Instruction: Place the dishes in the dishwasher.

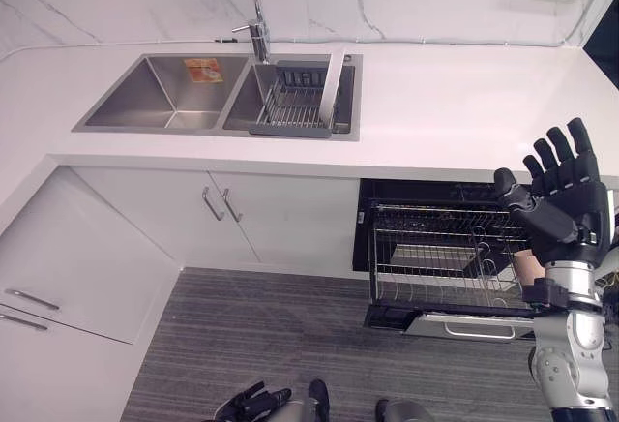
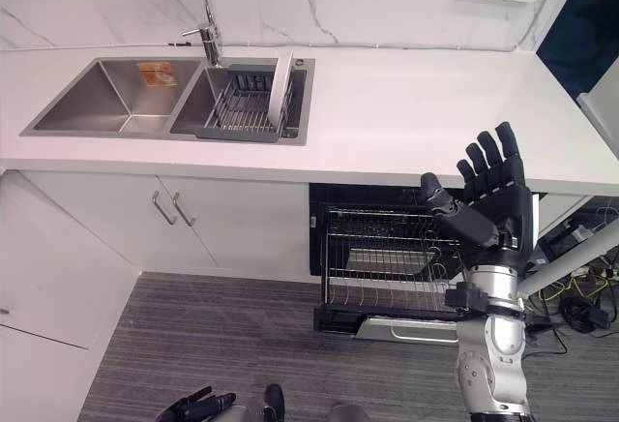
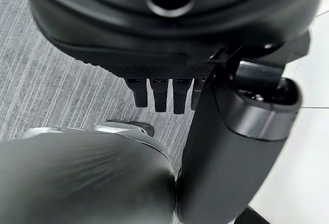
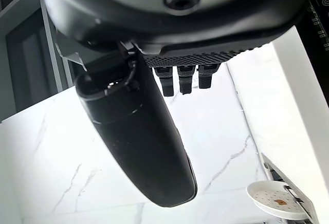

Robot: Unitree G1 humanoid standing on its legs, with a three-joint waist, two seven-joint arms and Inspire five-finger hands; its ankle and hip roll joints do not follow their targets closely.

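Left eye view: the right hand point(image 1: 566, 195) is raised at right, fingers spread, empty, partly hiding the pulled-out dishwasher rack point(image 1: 435, 253). A white plate point(image 1: 332, 90) stands on edge in the sink's drying rack point(image 1: 290, 103), its long axis running up-frame. The left hand point(image 1: 253, 405), cut off at bottom, hangs relaxed.

Right wrist view: a small dish point(image 4: 275, 199) at lower right, its setting unclear.

Head pair high, wrist cameras close
Both eye views look down on the sink point(image 1: 218, 93) and dishwasher rack point(image 2: 387, 253); each wrist view hugs its own hand.
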